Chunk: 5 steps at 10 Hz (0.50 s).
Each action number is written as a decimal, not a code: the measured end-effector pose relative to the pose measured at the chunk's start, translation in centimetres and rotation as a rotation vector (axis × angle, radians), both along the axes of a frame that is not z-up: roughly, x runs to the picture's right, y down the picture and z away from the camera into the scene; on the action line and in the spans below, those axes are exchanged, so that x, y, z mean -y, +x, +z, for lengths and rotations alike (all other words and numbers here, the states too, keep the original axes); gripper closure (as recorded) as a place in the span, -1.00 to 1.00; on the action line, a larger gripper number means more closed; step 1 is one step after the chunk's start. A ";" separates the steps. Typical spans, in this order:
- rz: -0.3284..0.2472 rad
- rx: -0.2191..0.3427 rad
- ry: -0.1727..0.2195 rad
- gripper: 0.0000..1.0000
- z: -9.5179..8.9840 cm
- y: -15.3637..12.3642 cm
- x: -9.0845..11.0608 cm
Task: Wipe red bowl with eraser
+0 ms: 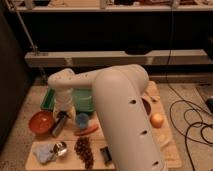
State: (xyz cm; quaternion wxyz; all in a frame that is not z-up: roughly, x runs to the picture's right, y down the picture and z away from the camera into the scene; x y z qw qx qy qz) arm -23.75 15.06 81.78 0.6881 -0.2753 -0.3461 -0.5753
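— Where do we have the red bowl (41,121)?
— At the left of the wooden table (67,162), upright. Its glossy inside faces up, with nothing in it that we can make out.
— And the gripper (62,115)?
— Just beside the bowl's right rim, hanging from the white arm (120,105) that sweeps across the middle of our view. We see it as pale fingers pointing down over a dark grey block. It is close to the rim or touching it; we cannot tell which. Nor can we tell whether the gripper is closed on anything.
— So do we hold the eraser?
— We cannot say. A long grey block lies right below the gripper's fingers. A small dark block (105,154) lies near the front edge, well apart from the bowl. The grey block might be the eraser, but we would not swear to it.
— What else is round about?
— A blue cup (82,120) sits just right of the gripper, with a carrot-like piece (86,131) in front of it and a green tray (84,101) behind. In front of the bowl are a pale blue cloth (44,153), a shiny metal cup (60,148) and a dark cluster like grapes (85,150).
— How far along do we judge ourselves?
— Early. We are at the bowl, not inside it, so we judge the wiping proper not yet done. The eraser has to come over the rim and rub round the inside.
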 end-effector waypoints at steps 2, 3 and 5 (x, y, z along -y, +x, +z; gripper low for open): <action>-0.008 0.001 -0.002 -0.31 0.3 -0.3 -0.4; -0.011 0.000 -0.003 -0.31 0.6 -0.3 -0.7; -0.015 -0.005 -0.003 -0.31 1.1 -0.2 -1.0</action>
